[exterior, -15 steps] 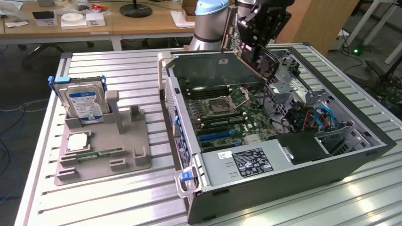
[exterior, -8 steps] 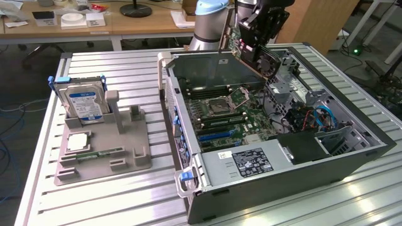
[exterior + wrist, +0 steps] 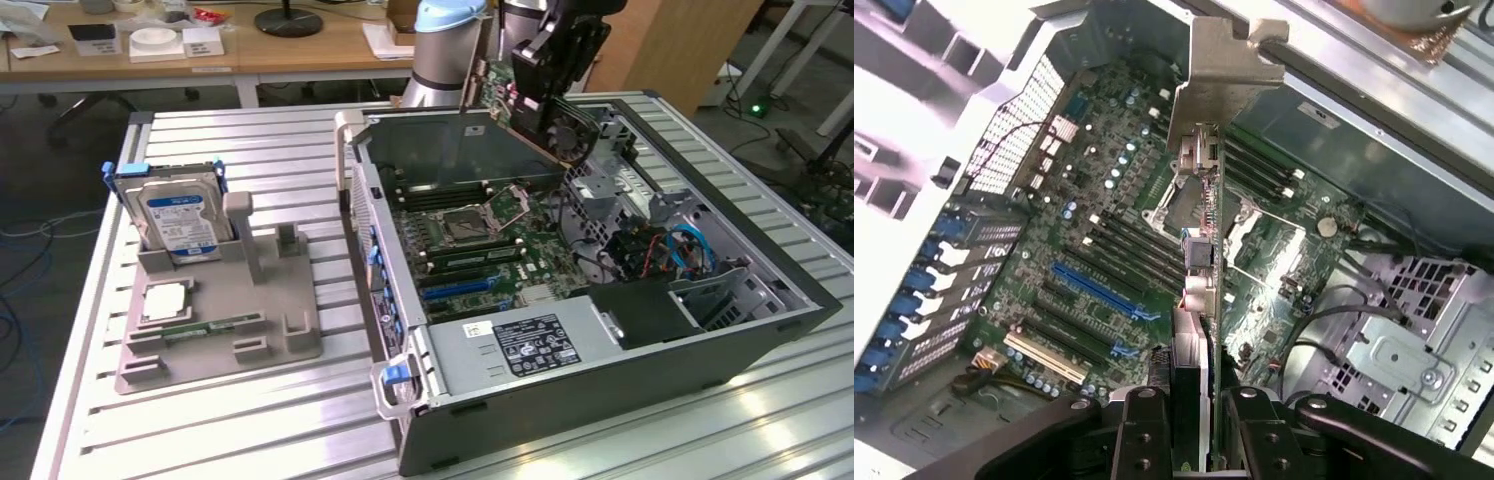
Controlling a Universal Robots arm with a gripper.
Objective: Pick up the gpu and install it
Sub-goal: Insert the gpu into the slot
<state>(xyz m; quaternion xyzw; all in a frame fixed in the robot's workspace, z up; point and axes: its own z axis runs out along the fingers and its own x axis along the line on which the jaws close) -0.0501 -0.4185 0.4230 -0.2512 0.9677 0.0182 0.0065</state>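
Slatted metal table (image 3: 227, 420), open computer case (image 3: 601, 400). My claw (image 3: 1192, 420) is clamped on the gpu (image 3: 1196, 260), which is thin, dark and edge-on, with its silvery bracket (image 3: 1229, 60) at the far end, over the motherboard (image 3: 1104, 250).

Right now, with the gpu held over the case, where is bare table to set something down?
Bare table lies between the fixture tray and the near edge, and between the hard drive and the far edge. The strip between tray and computer case is narrow; inside the case is crowded.

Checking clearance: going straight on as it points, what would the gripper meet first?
Probably the motherboard near the CPU socket, the held gpu touching before the gripper itself; depth is unclear.
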